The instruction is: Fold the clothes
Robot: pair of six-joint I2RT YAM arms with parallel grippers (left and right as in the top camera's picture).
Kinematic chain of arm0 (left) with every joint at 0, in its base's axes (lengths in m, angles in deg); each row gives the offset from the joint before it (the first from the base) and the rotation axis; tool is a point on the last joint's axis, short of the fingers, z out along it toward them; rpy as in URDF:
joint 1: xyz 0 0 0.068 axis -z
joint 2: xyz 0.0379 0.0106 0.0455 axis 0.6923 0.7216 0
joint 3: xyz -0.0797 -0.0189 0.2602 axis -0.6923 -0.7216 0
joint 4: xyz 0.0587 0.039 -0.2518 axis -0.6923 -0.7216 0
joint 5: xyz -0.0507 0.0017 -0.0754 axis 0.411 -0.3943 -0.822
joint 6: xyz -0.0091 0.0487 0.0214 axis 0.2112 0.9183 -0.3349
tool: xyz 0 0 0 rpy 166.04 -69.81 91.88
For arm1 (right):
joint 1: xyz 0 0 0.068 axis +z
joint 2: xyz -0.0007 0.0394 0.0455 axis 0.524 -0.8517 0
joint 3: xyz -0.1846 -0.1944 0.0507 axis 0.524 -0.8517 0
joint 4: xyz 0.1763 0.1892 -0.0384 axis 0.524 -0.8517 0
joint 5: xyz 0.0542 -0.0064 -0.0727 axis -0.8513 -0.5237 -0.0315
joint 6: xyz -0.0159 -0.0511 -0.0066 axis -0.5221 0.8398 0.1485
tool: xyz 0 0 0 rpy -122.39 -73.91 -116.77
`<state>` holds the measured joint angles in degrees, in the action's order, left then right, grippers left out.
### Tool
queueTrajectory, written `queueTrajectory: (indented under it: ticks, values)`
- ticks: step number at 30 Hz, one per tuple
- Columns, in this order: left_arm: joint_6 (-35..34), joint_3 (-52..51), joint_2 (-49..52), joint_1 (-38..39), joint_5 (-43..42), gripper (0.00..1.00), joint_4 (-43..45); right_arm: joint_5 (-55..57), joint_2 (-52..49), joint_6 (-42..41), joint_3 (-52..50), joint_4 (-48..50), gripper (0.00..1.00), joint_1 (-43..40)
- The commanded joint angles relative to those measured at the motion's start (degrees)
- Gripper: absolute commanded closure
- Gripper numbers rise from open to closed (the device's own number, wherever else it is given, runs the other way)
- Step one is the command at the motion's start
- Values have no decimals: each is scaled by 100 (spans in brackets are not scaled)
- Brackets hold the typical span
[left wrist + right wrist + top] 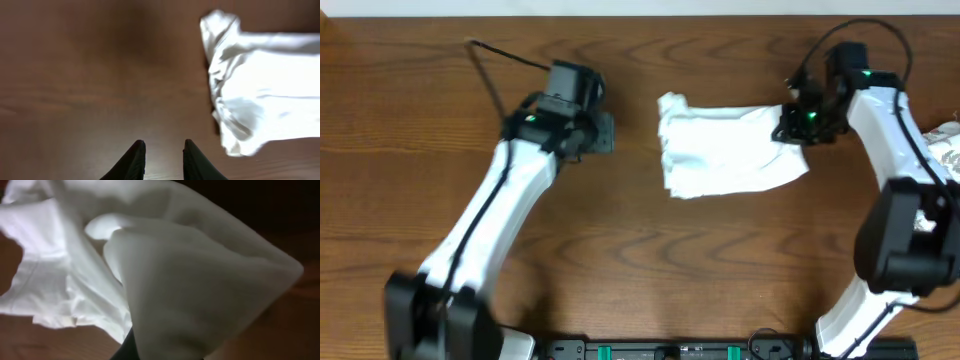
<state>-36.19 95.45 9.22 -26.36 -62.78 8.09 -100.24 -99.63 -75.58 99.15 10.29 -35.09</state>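
The clothes, a white T-shirt, lie bunched in a rough rectangle at the middle of the wooden table, crumpled at the left end. My right gripper sits at the shirt's right edge and is shut on it. In the right wrist view the fabric drapes over the jaws, and only one dark finger shows beneath it. My left gripper hovers left of the shirt, apart from it. Its fingertips stand slightly open over bare wood, with the shirt off to the right.
A white cloth with grey print lies at the table's right edge, behind my right arm. A black cable runs across the back left.
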Motion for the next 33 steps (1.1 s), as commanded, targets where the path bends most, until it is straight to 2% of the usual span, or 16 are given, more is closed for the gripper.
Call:
queueTrajectory:
  ticks: [1, 7, 11, 15, 24, 27, 30, 33]
  values:
    - [31, 46, -326, -2, 90, 73, -42, 354, 341, 9, 109, 11, 99, 173]
    - [28, 46, -621, -2, 90, 73, -68, 452, 439, -39, 155, 149, 99, 1010]
    - [24, 46, -634, 0, 28, 73, -105, 1751, 428, -487, 155, 160, 99, 1517]
    - [-282, 44, -551, 122, -258, 73, 116, 2232, 428, -568, 155, 7, 99, 1576]
    - [-2083, 39, 450, 841, -776, 74, 1714, 1875, 431, -678, 155, -208, 99, 1086]
    - [-2568, 42, 1036, 1147, -970, 81, 2295, 1843, 431, -688, 153, -236, 99, 1075]
    - [-3139, 42, 1615, 1397, -1331, 94, 3064, 1832, 426, -1064, 153, -247, 99, 1106]
    - [-3751, 42, 2107, 1558, -1362, 94, 3683, 1829, 420, -1298, 153, -273, 99, 1113]
